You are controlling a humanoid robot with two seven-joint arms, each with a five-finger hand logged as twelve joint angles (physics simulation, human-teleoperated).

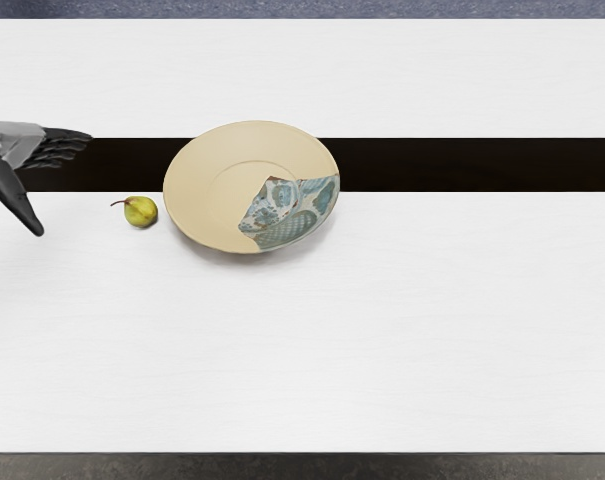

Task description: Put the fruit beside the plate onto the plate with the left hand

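Observation:
A small yellow-green pear (140, 211) with a short stem lies on the white table just left of the plate. The plate (214, 178) is a wide tan dish with a blue-patterned wedge at its lower right, and nothing lies on it. My left hand (27, 165) comes in at the picture's left edge, well left of the pear and apart from it. Its fingers (67, 143) are stretched out toward the right and its thumb points down. It is open and holds nothing. The right arm does not show.
A dark band (462, 165) crosses the table behind the plate from left to right. White table surface (382, 330) stretches in front of the plate and to its right. The table's near edge runs along the bottom of the picture.

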